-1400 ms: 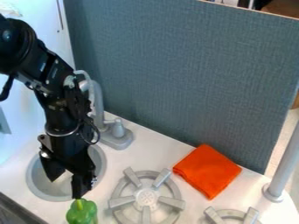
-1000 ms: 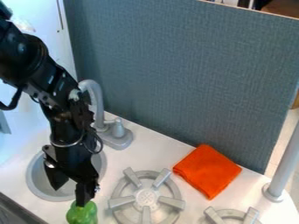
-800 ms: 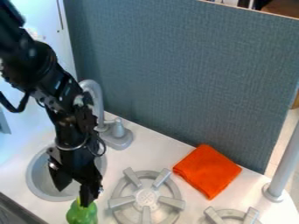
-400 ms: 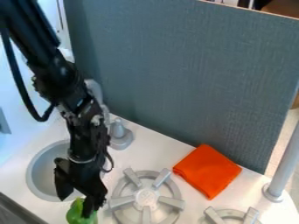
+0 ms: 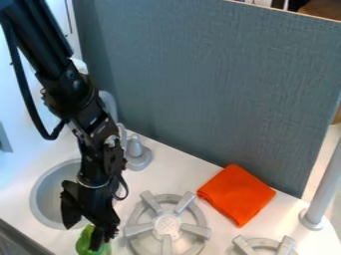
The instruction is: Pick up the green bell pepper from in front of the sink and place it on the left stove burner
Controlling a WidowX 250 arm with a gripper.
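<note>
The black gripper [image 5: 83, 238] is at the lower left, over the counter [image 5: 190, 172] at the near side of the round gray sink [image 5: 41, 196]. Its two fingers stand apart, with one partly in front of the green pepper [image 5: 83, 244]; whether they touch it, I cannot tell. The pepper is at the bottom edge of the view, between the sink and the gray stove burner [image 5: 166, 225]. The faucet [image 5: 138, 158] stands behind the sink, partly hidden by the arm. A folded orange cloth [image 5: 236, 195] lies right of the burner, near the blue-gray panel [image 5: 206, 94].
</note>
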